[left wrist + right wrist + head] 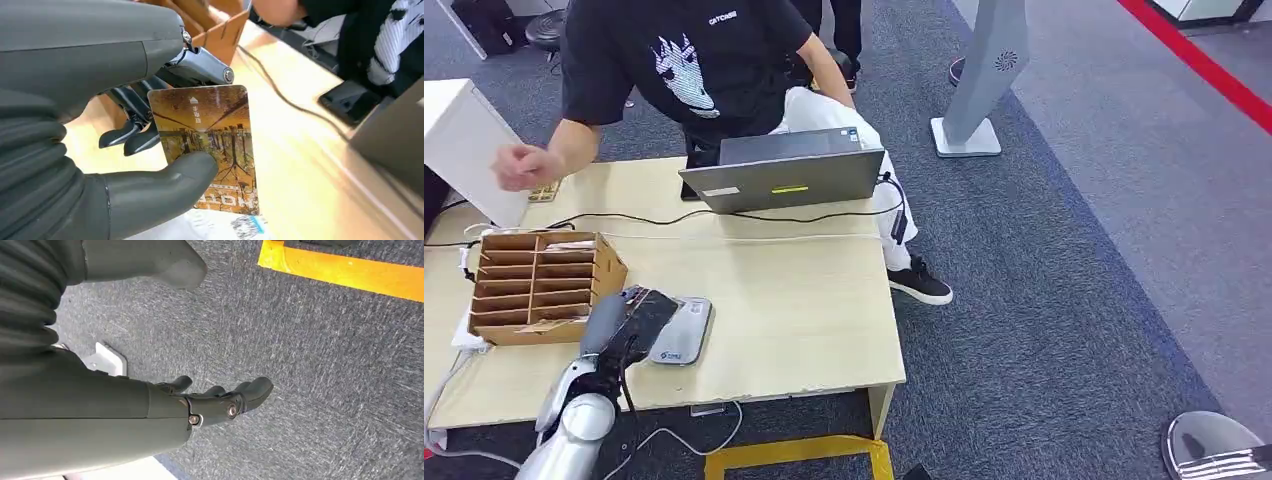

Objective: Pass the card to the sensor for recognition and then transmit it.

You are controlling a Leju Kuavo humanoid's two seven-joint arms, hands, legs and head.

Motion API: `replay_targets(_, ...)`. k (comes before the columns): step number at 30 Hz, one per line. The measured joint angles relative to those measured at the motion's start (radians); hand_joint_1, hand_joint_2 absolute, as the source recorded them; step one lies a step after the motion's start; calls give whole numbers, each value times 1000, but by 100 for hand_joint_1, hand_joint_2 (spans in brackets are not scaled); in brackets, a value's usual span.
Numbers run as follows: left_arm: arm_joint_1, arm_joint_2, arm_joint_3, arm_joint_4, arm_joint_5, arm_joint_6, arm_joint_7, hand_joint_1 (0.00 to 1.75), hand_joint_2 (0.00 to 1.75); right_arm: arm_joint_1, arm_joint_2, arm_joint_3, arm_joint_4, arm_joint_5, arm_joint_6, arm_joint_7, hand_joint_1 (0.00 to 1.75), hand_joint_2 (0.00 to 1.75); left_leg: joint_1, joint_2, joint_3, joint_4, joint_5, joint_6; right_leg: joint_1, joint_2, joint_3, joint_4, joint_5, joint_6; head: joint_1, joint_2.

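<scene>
1. Left hand (125,165): holds the card between the thick grey thumb and the darker fingers (131,137); in the head view it sits over the near left part of the surface, just beside the sensor
2. Card (210,145): brown and gold, printed with bare trees and an arrow mark, rounded corners; pinched at one long edge by the left hand, held above the surface and close over the sensor; the wrist view does not show whether it touches the sensor
3. Sensor (682,331): flat grey pad with a small blue label, lying on the surface near its front edge, just beside the wooden rack
4. Right hand (220,402): holds nothing, fingers apart and lightly bent, hanging over grey carpet with a yellow floor stripe (345,270) nearby
5. Surface (804,300): pale wood desk top
6. Wooden rack (539,285): slotted box at the left of the surface
7. Laptop (789,175): grey, at the far edge, lid up, black cable trailing beside it
8. Person (689,60): in a black printed shirt, behind the surface, one hand (524,165) reaching toward a white box at far left
</scene>
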Motion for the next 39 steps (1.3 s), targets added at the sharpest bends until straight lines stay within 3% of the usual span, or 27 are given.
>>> replay_targets(16, 28, 3, 24, 49, -14, 7, 10, 175, 175, 0, 9, -5, 0, 14, 3, 5, 0, 175, 0, 0, 0, 0, 0, 0, 0, 0, 0, 0, 0, 0, 0, 0)
replay_targets(25, 33, 2, 47, 69, -27, 25, -13, 175, 175, 0, 10, -18, -1, 22, 0, 0, 0, 175, 0, 0, 0, 0, 0, 0, 0, 0, 0, 0, 0, 0, 0, 0)
replay_targets(30, 35, 8, 70, -24, -15, 82, -41, 175, 175, 1, 10, -30, 0, 25, -7, -4, 0, 175, 0, 0, 0, 0, 1, 0, 0, 0, 0, 0, 0, 0, 0, 0)
replay_targets(33, 8, 35, 89, -114, -49, 103, -9, 175, 175, 3, 10, -38, 0, 32, -16, -3, 0, 175, 0, 0, 0, 0, 1, 0, 0, 0, 0, 0, 1, -1, 0, 0)
replay_targets(39, -166, 152, 180, -254, -147, 168, 83, 175, 175, 10, 9, -51, 0, 41, -27, 16, 0, 175, 2, 0, -1, 0, 3, -2, 2, 0, -1, 1, 2, -2, 0, 0)
